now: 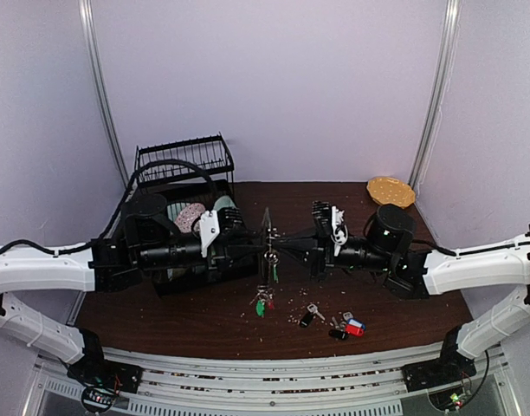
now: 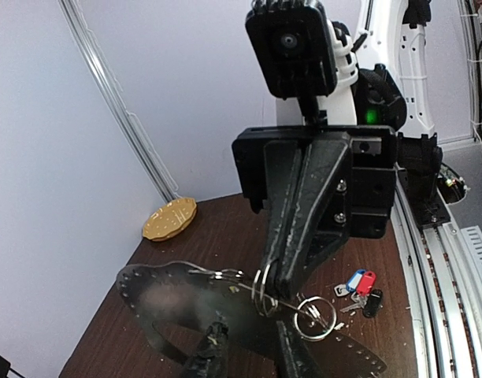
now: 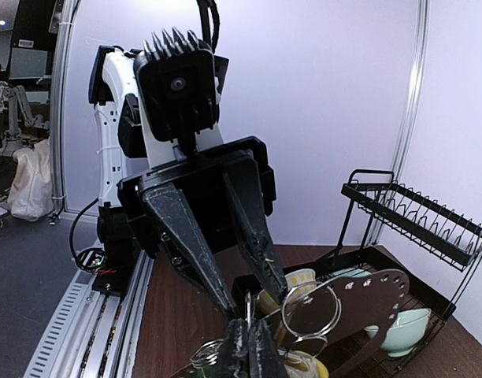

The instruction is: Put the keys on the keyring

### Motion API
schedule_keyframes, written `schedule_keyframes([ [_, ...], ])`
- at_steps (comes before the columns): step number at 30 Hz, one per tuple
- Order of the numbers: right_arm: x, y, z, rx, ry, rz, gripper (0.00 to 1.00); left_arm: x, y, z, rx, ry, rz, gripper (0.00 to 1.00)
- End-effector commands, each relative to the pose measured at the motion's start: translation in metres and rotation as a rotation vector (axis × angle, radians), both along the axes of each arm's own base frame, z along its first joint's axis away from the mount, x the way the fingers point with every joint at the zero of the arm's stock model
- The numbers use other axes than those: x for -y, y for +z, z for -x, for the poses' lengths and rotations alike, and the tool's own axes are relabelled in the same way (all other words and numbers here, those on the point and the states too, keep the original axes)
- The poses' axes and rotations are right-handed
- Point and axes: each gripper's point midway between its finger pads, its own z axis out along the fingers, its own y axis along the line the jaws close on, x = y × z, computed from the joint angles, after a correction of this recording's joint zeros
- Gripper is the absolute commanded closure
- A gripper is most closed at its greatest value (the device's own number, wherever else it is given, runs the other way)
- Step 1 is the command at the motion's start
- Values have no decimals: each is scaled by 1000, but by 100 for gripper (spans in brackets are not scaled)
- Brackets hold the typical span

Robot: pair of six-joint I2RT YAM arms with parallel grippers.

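The keyring (image 2: 135,287) looks thin, light and springy, best held at its rim, where the right gripper (image 2: 268,287) pinches it; the left gripper (image 3: 254,302) stands narrowly parted.

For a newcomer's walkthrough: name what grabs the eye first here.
The two hands meet tip to tip above the table, the left hand open, the right hand pinched on the keyring. A green-tagged key dangles beneath; loose keys lie right of it, and a dish rack stands back left.
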Motion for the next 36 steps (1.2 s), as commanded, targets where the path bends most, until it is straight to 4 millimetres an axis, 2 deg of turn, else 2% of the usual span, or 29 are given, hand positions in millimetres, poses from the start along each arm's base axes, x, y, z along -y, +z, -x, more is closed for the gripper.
schedule_keyframes([
  [1, 2, 30, 9, 29, 42, -119, 100, 4, 28, 6, -3, -39, 121, 78],
  [11, 0, 30, 8, 40, 39, -104, 100, 14, 25, 12, -23, -104, 108, 81],
  [16, -2, 27, 10, 40, 50, -89, 100, 16, 27, 11, -27, -104, 104, 89],
  [21, -4, 17, 10, 51, 54, -30, 100, 15, 28, 12, -17, -108, 105, 88],
  [23, -4, 15, 10, 60, 54, -3, 100, 14, 27, 13, -13, -110, 98, 90],
  [25, -3, 14, 11, 69, 48, 9, 100, 12, 27, 13, -8, -106, 94, 100],
  [28, -2, 16, 11, 72, 45, 12, 100, 10, 26, 12, 3, -91, 90, 100],
  [31, 1, 19, 10, 66, 35, 8, 100, 7, 19, 2, 31, -31, 56, 100],
  [32, 3, 18, 9, 62, 24, 9, 96, 5, 16, -2, 54, -6, 33, 100],
  [34, 8, 16, 2, 30, -11, 25, 72, 0, 7, -12, 111, 50, -34, 100],
  [36, 16, 5, -6, -45, -27, 82, 64, -7, -1, -18, 191, 85, -113, 100],
])
